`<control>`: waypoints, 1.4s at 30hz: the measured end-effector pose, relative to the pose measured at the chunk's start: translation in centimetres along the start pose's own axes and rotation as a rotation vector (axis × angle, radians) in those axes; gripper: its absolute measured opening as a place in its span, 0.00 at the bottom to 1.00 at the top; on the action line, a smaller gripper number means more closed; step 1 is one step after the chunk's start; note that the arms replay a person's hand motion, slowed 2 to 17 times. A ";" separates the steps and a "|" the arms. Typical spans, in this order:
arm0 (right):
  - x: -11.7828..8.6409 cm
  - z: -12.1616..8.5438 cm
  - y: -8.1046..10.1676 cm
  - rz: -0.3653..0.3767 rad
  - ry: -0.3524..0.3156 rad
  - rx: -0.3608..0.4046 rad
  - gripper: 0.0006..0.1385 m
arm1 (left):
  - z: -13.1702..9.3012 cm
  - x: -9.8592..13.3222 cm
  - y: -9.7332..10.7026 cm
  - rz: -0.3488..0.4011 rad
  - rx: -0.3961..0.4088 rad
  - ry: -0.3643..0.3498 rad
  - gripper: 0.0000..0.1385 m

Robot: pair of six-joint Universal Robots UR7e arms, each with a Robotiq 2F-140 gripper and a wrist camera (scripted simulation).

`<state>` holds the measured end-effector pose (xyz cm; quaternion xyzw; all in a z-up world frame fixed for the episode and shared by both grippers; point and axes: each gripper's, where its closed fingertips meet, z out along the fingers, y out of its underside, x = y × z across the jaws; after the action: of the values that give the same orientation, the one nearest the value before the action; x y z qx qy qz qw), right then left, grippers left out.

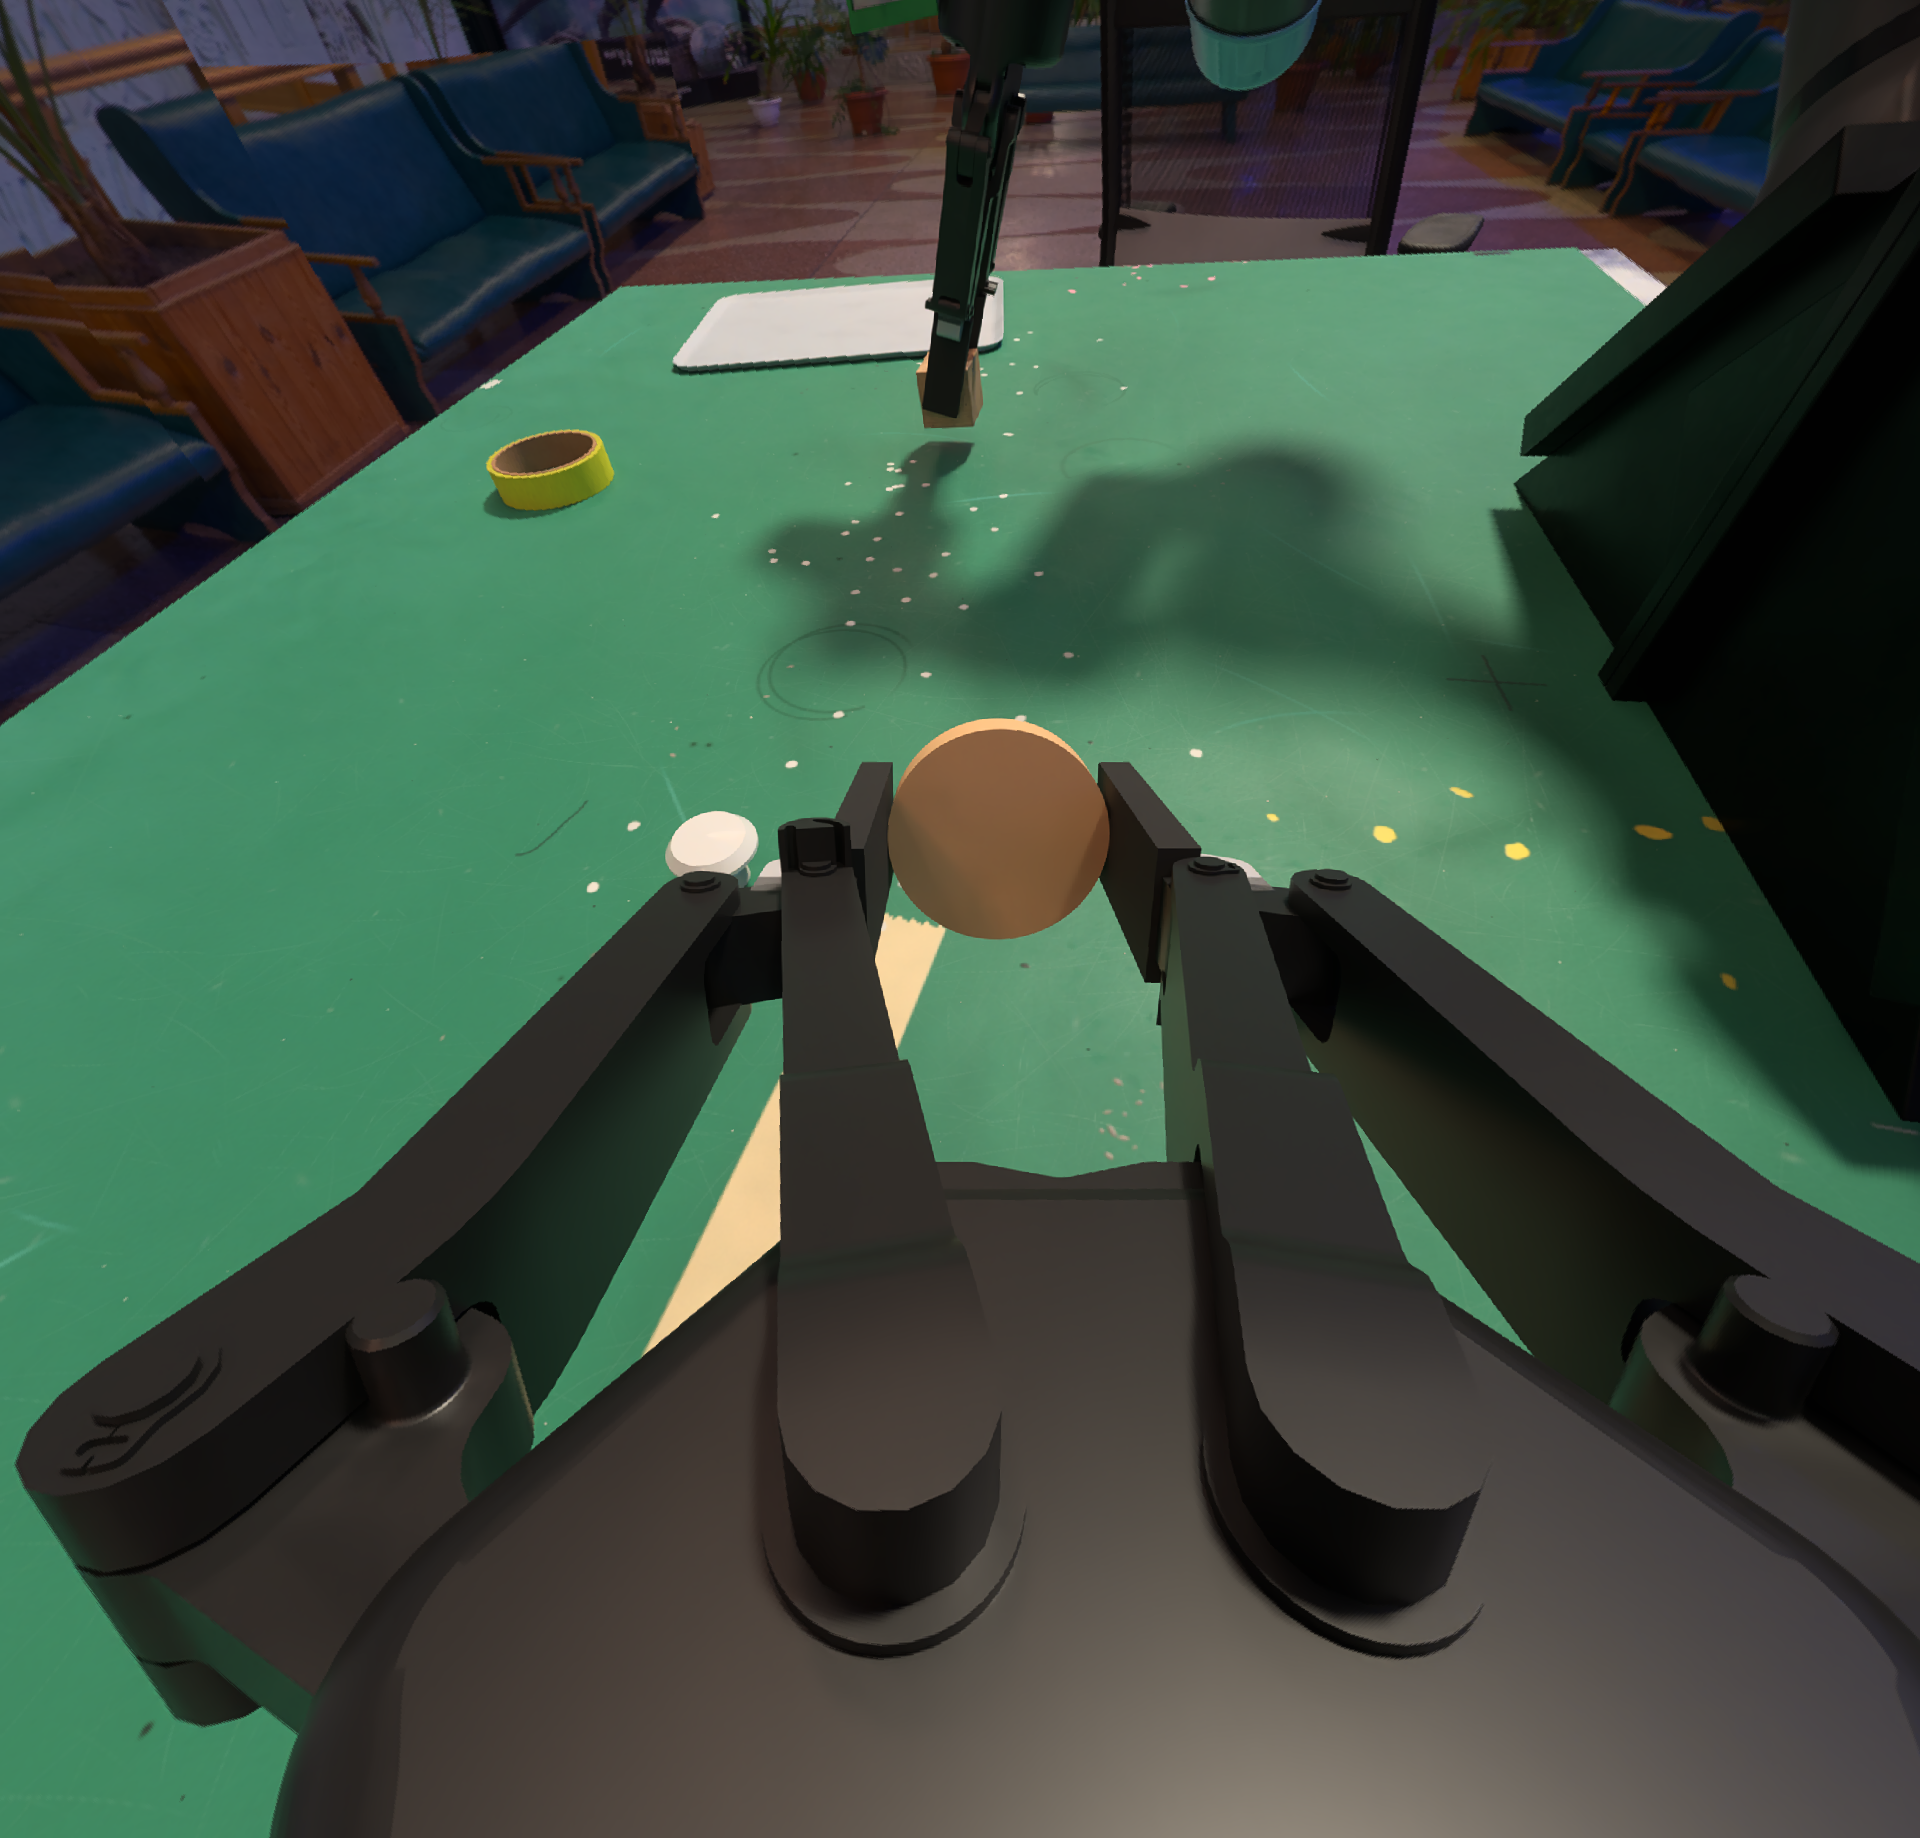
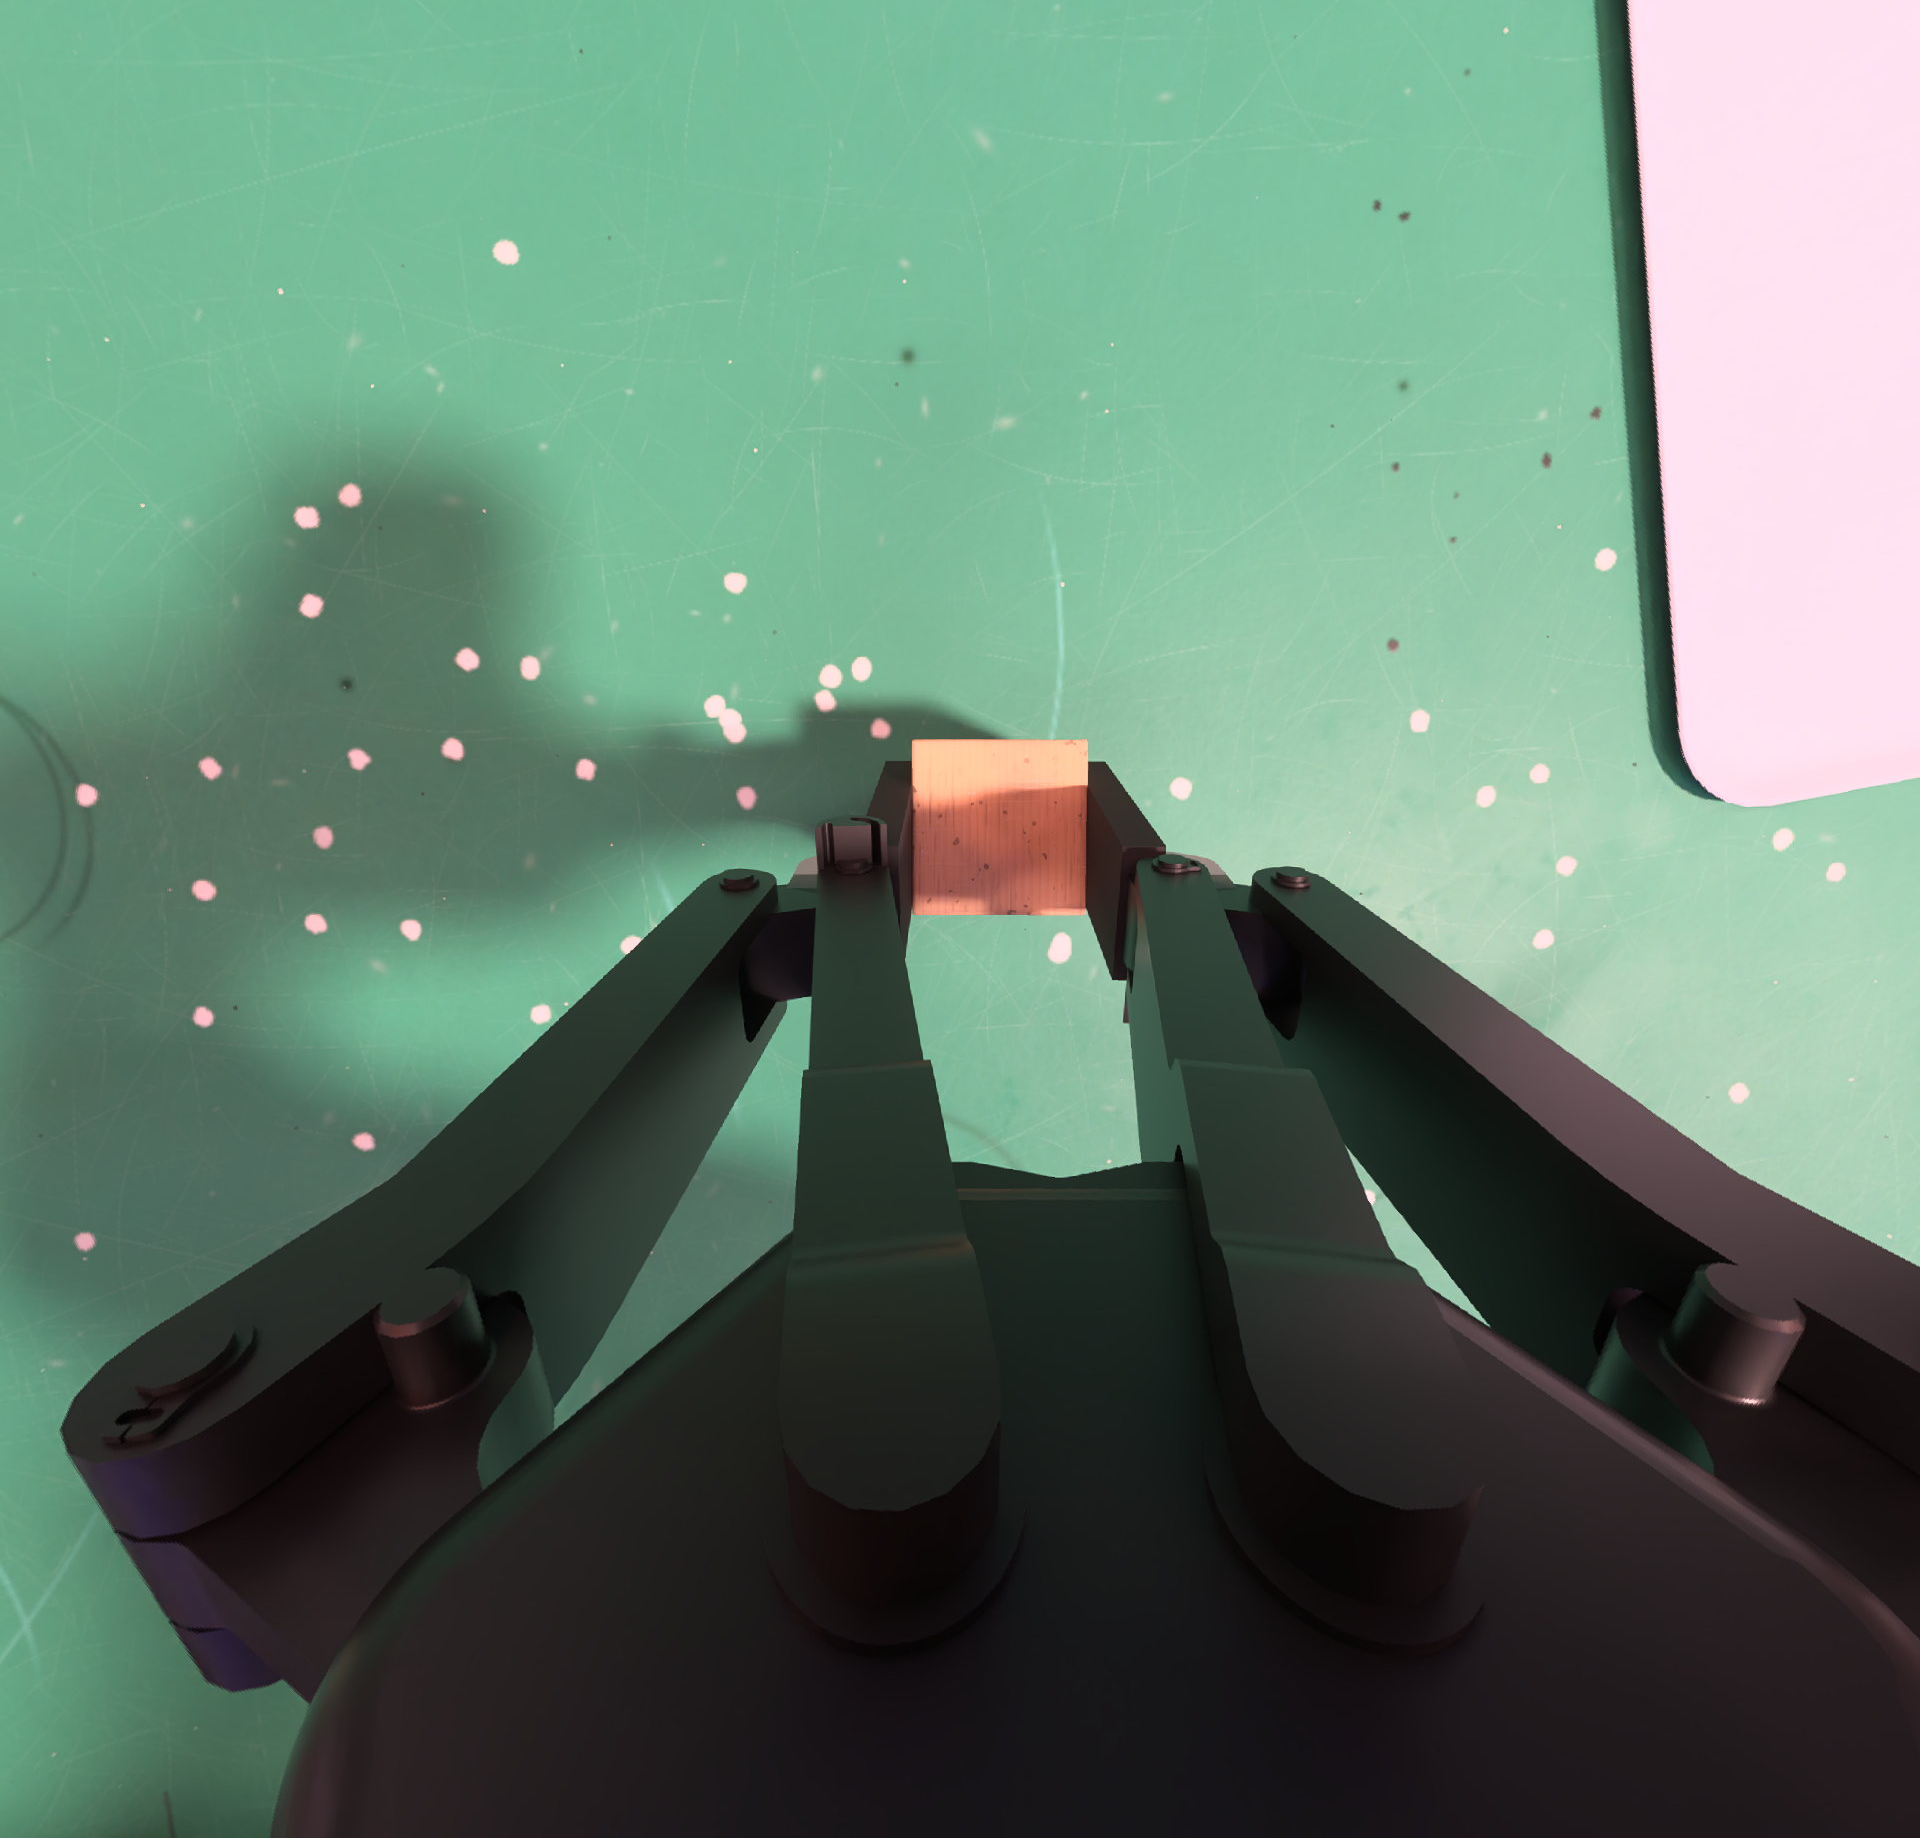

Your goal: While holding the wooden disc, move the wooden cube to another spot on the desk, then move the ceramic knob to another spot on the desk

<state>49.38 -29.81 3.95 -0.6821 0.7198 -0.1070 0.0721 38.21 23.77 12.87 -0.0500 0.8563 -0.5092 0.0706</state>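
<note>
My left gripper [image 1: 997, 812] is shut on the round wooden disc [image 1: 997, 832] and holds it above the green desk [image 1: 312, 853]. The white ceramic knob [image 1: 712, 841] sits on the desk just left of my left fingers. My right gripper [image 2: 1000, 801] is shut on the wooden cube [image 2: 1000, 832] and holds it a little above the desk [image 2: 727, 230], with its shadow below. In the left wrist view the right gripper [image 1: 951, 406] hangs at the far side of the desk with the cube [image 1: 971, 391] between its fingers.
A yellow tape roll [image 1: 549, 469] lies at the far left. A white flat tray [image 1: 821, 328] lies at the far edge; it also shows in the right wrist view [image 2: 1787, 334]. A dark block [image 1: 1787, 645] stands at the right. A cream strip [image 1: 790, 1113] marks the desk.
</note>
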 end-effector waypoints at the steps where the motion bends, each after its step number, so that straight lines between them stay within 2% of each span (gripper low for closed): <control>1: 0.0 0.0 0.0 0.002 0.000 0.001 0.29 | 0.0 0.0 0.0 0.000 0.000 0.000 0.38; 15: 0.1 0.5 0.0 0.023 -0.011 0.012 0.29 | 0.0 0.0 0.1 -0.001 -0.001 0.000 0.38; 42: 0.4 1.5 0.4 0.010 -0.013 0.025 0.29 | 0.0 0.0 0.1 -0.003 0.000 0.003 0.38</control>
<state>49.31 -30.31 2.40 -0.6781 0.7214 -0.1111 0.0859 38.25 23.84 12.79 -0.0505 0.8563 -0.5095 0.0684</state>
